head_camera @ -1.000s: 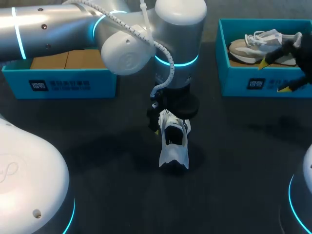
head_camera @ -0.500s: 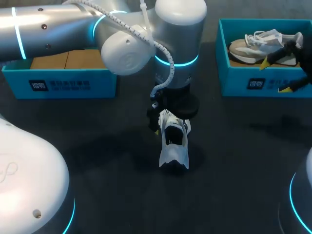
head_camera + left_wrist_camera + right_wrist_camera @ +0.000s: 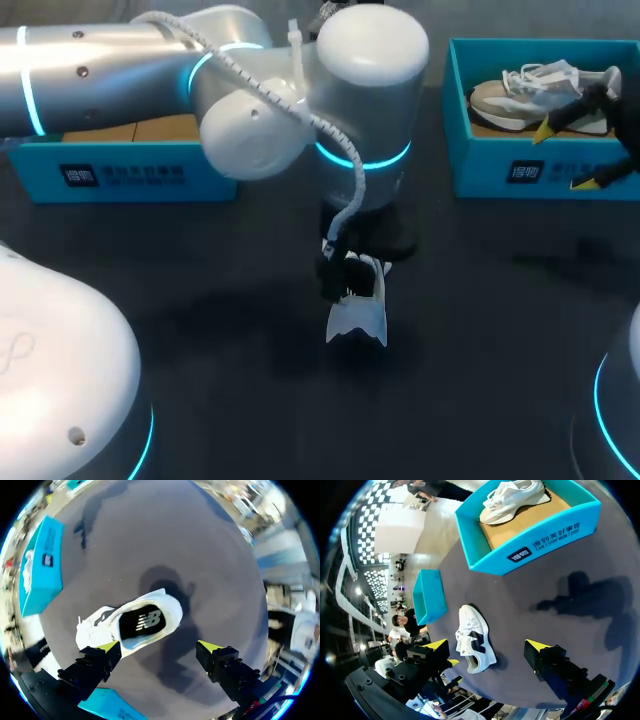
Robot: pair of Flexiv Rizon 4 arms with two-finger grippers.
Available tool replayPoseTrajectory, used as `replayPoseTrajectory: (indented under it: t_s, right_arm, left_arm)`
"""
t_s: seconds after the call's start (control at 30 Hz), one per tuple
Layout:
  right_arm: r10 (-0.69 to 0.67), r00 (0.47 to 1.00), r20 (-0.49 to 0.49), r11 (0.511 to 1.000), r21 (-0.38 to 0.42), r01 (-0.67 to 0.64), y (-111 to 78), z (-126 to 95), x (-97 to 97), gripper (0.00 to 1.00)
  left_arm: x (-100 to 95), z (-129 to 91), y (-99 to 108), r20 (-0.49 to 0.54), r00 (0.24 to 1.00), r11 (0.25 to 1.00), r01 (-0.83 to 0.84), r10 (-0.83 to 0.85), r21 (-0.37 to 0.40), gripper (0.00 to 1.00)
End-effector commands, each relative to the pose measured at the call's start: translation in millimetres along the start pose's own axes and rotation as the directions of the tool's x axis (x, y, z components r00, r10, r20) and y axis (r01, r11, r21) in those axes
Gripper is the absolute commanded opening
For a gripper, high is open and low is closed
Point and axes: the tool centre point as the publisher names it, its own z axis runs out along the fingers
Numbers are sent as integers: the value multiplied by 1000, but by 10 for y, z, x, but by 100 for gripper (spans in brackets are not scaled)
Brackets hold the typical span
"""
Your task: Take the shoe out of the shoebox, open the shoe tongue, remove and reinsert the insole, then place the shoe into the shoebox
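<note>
The white shoe (image 3: 167,611) sits upright near the middle of the table (image 3: 200,300), dark insole (image 3: 142,622) in place, so I'd say we're at the tongue/insole part. Biggest risk as I see it: the shoe is off-centre under the left gripper (image 3: 159,647), with one fingertip right at its laced side. Going down like this could shove the shoe sideways or tip it instead of getting into the opening. It looks light and nothing pins it down.

Left jaws are spread wide and hold nothing. I can't tell if that near fingertip touches the shoe. The right gripper (image 3: 487,645) is also wide open and empty, over by the right shoebox (image 3: 500,175) at the table's far right corner.
</note>
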Motion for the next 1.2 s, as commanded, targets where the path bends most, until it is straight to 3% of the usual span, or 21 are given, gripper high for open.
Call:
replayPoseTrajectory:
  t_s: [0.03, 0.53, 1.2]
  right_arm:
    - [2, 1000, 3, 1000, -3, -2, -13, 4, 4, 100]
    - [2, 1000, 3, 1000, -3, -2, -13, 4, 4, 100]
    - [2, 1000, 3, 1000, -3, -2, -13, 4, 4, 100]
  left_arm:
    - [142, 38, 59, 33, 999, 1000, -2, 1, 27, 100]
    - [455, 246, -231, 147, 979, 990, 134, -139, 38, 100]
    - [326, 585, -258, 132, 975, 984, 172, -177, 53, 100]
